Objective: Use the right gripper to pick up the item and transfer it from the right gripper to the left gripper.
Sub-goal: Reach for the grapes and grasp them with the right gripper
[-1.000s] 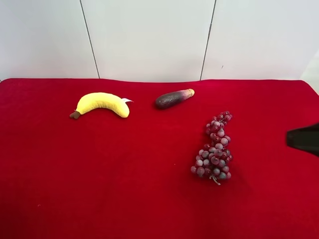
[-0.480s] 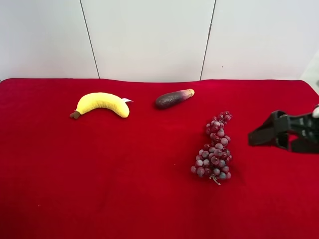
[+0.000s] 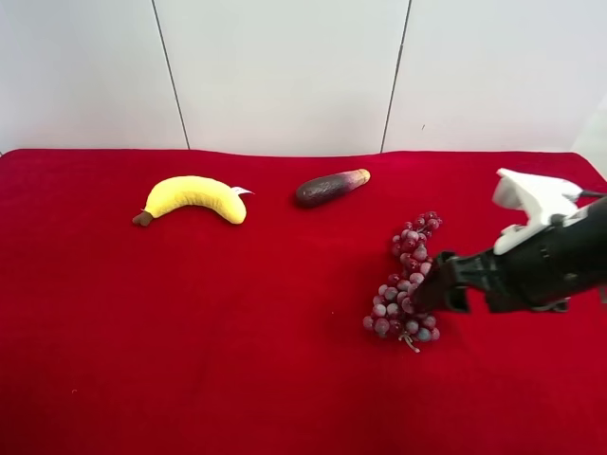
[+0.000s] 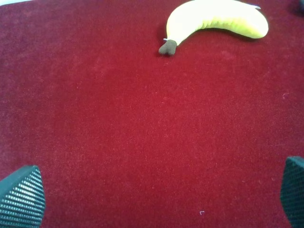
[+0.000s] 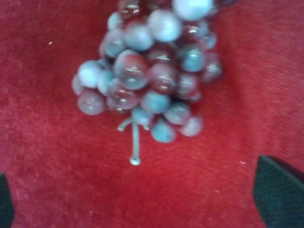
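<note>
The bunch of purple-red and greyish grapes lies on the red cloth, right of the middle, its stem end towards the front. The arm at the exterior high view's right reaches in from the right, and its black right gripper hangs over the bunch's wide lower end. In the right wrist view the grapes and their stem fill the middle, with the right gripper open, its jaws far apart and touching nothing. The left gripper is open and empty above bare cloth; it is out of the exterior high view.
A yellow plush banana lies at the back left and also shows in the left wrist view. A dark eggplant-like piece lies at the back middle. The red cloth covers the whole table, with a white wall behind.
The right arm has come in from the right edge and moved left, now reaching the lower end of the grapes. The grapes, banana and eggplant piece have not moved.
</note>
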`<action>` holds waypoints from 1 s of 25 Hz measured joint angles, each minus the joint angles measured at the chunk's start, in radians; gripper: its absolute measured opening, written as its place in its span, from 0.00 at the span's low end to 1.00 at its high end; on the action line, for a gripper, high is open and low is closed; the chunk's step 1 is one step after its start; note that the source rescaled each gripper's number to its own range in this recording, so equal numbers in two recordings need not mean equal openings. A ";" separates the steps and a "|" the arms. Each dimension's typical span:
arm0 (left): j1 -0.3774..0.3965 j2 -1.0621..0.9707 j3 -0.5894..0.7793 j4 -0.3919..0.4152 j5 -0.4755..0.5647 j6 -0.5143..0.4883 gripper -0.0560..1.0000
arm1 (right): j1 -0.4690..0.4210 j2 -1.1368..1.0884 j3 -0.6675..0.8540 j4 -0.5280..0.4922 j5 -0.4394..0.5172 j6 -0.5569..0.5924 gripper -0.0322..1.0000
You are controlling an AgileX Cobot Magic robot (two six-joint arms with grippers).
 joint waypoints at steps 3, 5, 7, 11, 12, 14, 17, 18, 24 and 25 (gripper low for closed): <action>0.000 0.000 0.000 0.000 0.000 0.000 1.00 | 0.028 0.042 0.000 0.001 -0.046 0.034 1.00; 0.000 0.000 0.000 0.000 0.000 0.000 1.00 | 0.029 0.068 0.000 0.001 -0.071 0.059 1.00; 0.000 0.000 0.000 0.000 0.000 0.000 1.00 | 0.029 0.097 0.000 0.001 -0.099 0.083 1.00; 0.000 0.000 0.000 0.000 0.000 0.000 1.00 | 0.029 0.175 0.000 0.001 -0.145 0.093 1.00; 0.000 0.000 0.000 0.000 0.000 0.000 1.00 | 0.029 0.197 0.000 0.001 -0.157 0.093 1.00; 0.000 0.000 0.000 0.000 0.000 0.000 1.00 | 0.029 0.235 -0.001 0.002 -0.185 0.093 1.00; 0.000 0.000 0.000 0.000 0.000 0.000 1.00 | 0.029 0.286 -0.007 0.002 -0.221 0.093 1.00; 0.000 0.000 0.000 0.000 0.000 0.000 1.00 | 0.029 0.298 -0.017 0.002 -0.223 0.093 1.00; 0.000 0.000 0.000 0.000 0.000 0.000 1.00 | 0.029 0.386 -0.099 0.018 -0.222 0.093 1.00; 0.000 0.000 0.000 0.000 0.000 0.000 1.00 | 0.029 0.399 -0.111 0.020 -0.222 0.093 1.00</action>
